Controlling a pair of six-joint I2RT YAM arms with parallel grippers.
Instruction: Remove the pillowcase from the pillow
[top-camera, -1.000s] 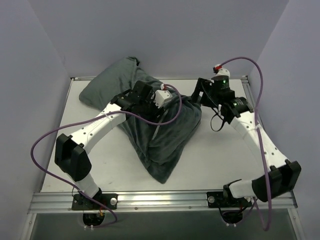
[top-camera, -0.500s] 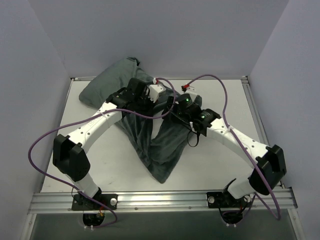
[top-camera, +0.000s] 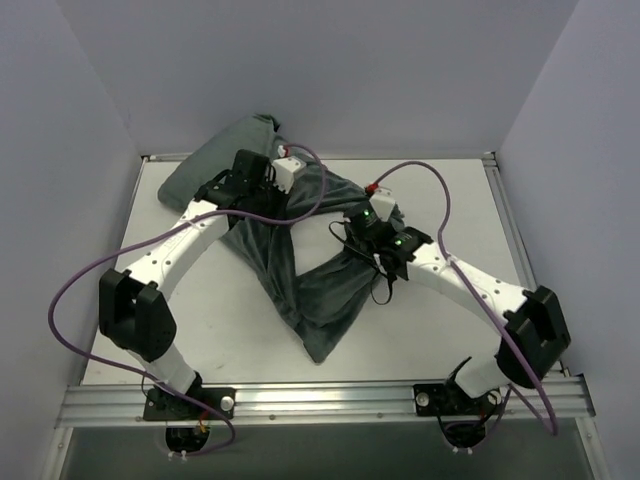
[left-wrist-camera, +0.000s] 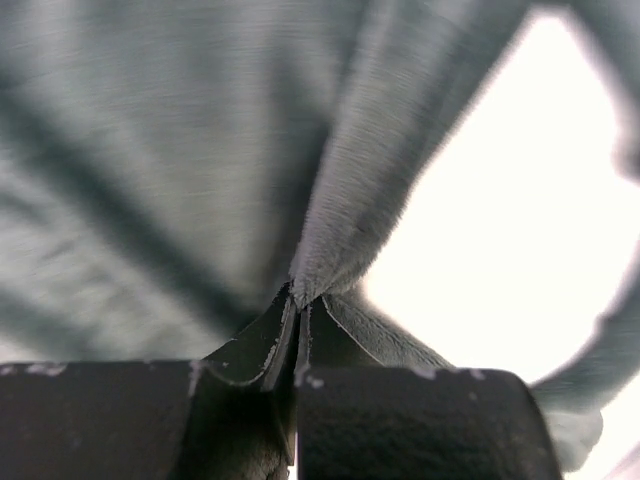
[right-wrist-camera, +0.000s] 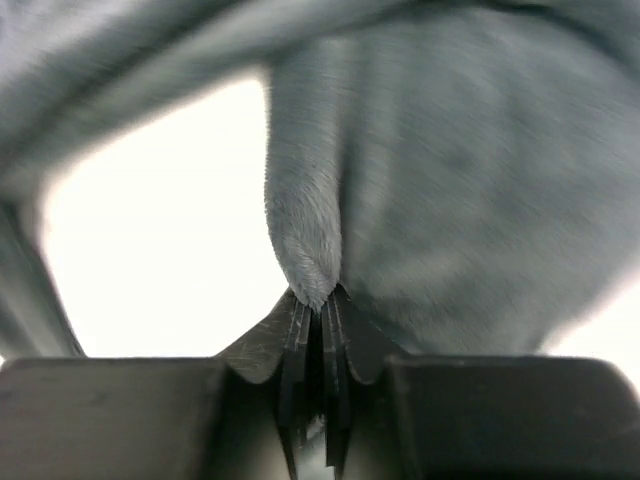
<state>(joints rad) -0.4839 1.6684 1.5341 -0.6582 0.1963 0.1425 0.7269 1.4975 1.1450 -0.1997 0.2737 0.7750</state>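
Pinching one dark grey-green pillowcase (top-camera: 300, 290) from two sides, both arms reach in over the white table (top-camera: 470, 200). The left gripper (left-wrist-camera: 297, 300) is closed tight on a raised fold of the cloth, which rises from between its fingers as a narrow ridge in the left wrist view. The right gripper (right-wrist-camera: 318, 300) is likewise clamped on a fold of the pillowcase, and a rounded tongue of cloth stands up from its closed jaws.

From above, the left gripper sits toward the back of the table, left of centre. The right gripper is just to its right and a little nearer the front, and cloth spans the space between them. Only the plain side of the pillowcase shows. Its fullest part bulges over the far left edge of the table against the lavender wall (top-camera: 400, 70), while the rest trails forward and narrows to a limp corner near the front centre, short of the metal rail (top-camera: 320, 400). The pillow is hidden; whether it fills that far bulge cannot be told. Purple cables (top-camera: 70, 290) loop from both arms.
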